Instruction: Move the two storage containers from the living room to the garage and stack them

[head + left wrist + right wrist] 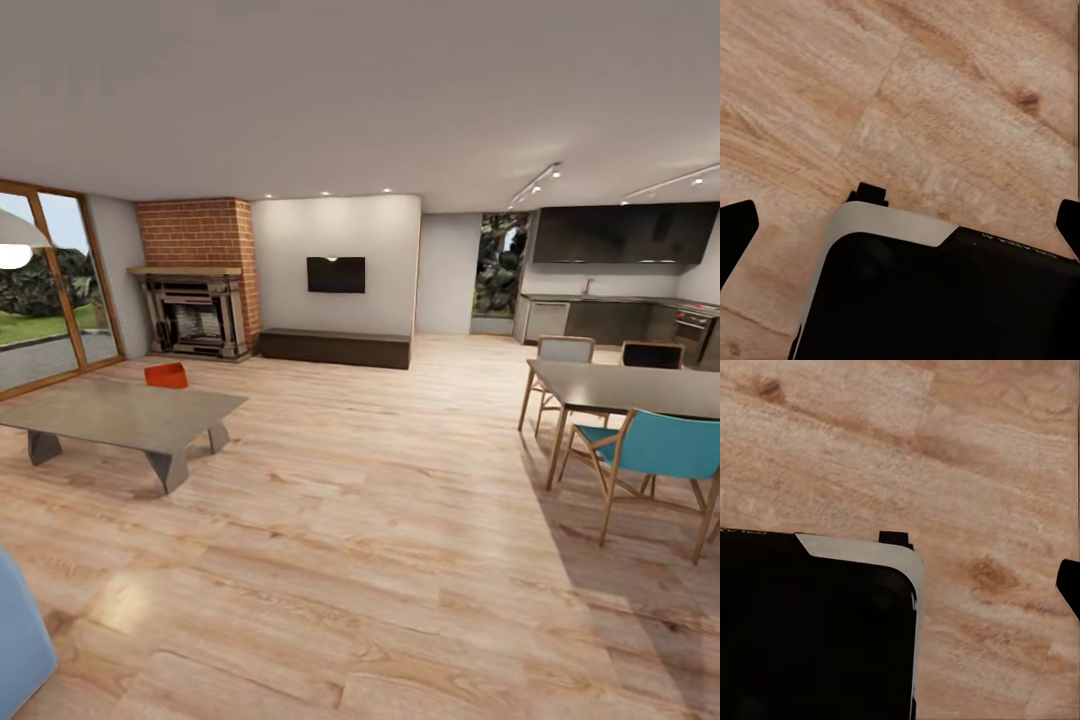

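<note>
I am in the living room, on its light wood-plank floor (380, 520). One orange-red storage container (166, 375) stands on the far side of a low grey coffee table (120, 412) at the left, well ahead of me. My left gripper (900, 225) is open, its dark fingertips (736, 225) at the two picture edges, above the plank floor and my own black and grey base (937, 292). My right gripper (900, 585) hangs open over the floor, with one fingertip (1069, 583) showing beside the base. Both hold nothing. The garage is out of view.
A brick fireplace (196, 300), a wall TV (336, 274) and a long dark bench (335, 348) line the back wall. A dining table (630, 388) with a teal chair (655, 450) stands at the right, a kitchen behind it. Glass doors (45, 290) are at the left.
</note>
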You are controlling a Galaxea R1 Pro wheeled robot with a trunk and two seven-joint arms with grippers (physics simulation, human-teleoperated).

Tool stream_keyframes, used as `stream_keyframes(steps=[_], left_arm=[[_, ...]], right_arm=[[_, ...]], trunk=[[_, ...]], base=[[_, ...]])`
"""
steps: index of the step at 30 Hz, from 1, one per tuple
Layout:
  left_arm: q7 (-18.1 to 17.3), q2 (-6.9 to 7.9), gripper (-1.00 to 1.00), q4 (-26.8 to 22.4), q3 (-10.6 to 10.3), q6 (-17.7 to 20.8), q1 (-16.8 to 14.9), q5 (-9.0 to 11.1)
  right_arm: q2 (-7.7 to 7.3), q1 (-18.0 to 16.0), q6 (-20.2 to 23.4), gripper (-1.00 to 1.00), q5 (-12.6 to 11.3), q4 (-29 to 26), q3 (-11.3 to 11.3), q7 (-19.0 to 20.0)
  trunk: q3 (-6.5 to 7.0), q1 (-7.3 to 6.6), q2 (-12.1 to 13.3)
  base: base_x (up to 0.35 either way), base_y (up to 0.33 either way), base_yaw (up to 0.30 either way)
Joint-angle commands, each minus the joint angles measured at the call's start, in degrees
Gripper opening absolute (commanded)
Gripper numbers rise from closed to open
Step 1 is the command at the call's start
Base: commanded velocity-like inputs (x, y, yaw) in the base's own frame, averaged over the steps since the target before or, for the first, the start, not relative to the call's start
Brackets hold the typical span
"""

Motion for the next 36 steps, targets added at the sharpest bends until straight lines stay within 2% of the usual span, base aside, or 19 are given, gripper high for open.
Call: stream_keyframes(steps=[1, 13, 36], left_arm=[[0.1, -0.03, 1.0, 0.0, -0.5, -0.1, 0.0, 0.4], [0.1, -0.01, 1.0, 0.0, -0.6, 3.2, 0.0, -0.1], [0.5, 0.35, 1.0, 0.0, -0.4, 2.7, 0.0, 0.6]], right_arm=[[0.02, -0.1, -0.3, 1.0, -0.6, 0.2, 0.3, 0.2], [0.01, -0.1, -0.3, 1.0, -0.8, 0.2, 0.0, -1.1], [-0.48, -0.1, -0.2, 1.0, -0.7, 0.2, 0.0, -1.0]], trunk=[[-0.08, 0.04, -0.1], [-0.08, 0.04, -0.1], [-0.08, 0.04, -0.1]], base=[[0.322, 0.0, 0.0], [0.322, 0.0, 0.0], [0.323, 0.0, 0.0]])
